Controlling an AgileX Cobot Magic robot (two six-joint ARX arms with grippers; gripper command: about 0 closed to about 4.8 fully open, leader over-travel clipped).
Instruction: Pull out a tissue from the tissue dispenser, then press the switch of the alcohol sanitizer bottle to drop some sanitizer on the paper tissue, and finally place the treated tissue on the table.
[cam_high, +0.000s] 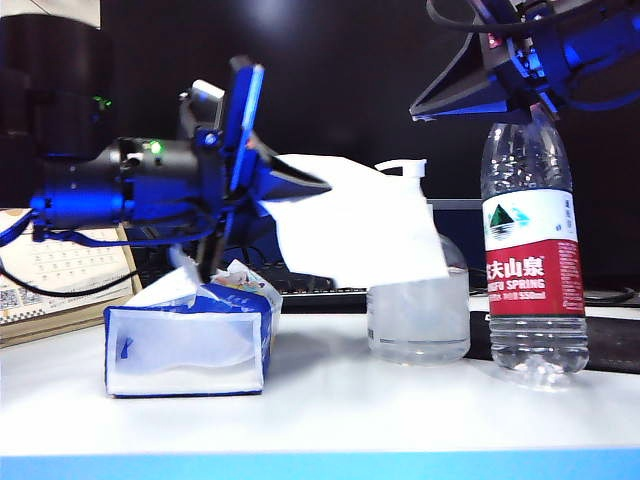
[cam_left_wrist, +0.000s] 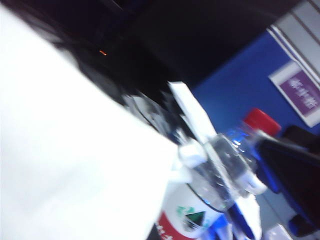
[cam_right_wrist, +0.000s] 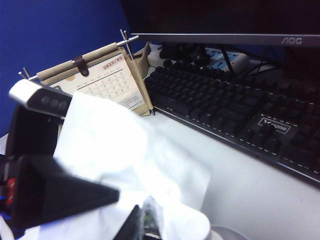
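Note:
My left gripper (cam_high: 318, 185) is shut on one edge of the white tissue (cam_high: 360, 222) and holds it in the air. The sheet hangs in front of the neck of the alcohol sanitizer bottle (cam_high: 418, 322), just under the white switch (cam_high: 403, 168). In the left wrist view the tissue (cam_left_wrist: 75, 165) hides my own jaws. The blue-edged tissue dispenser (cam_high: 188, 345) sits on the table (cam_high: 330, 415) below the left arm. My right gripper (cam_high: 424, 110) hangs shut and empty a little above the switch. In the right wrist view its fingertips (cam_right_wrist: 146, 224) are pressed together over the tissue (cam_right_wrist: 130, 155).
A tall water bottle (cam_high: 533, 250) with a red-and-white label stands right of the sanitizer. A desk calendar (cam_right_wrist: 102, 80) stands at the back left. A black keyboard (cam_right_wrist: 235, 112) and a monitor lie behind the bottles. The table's blue rim (cam_high: 320, 466) runs along the front.

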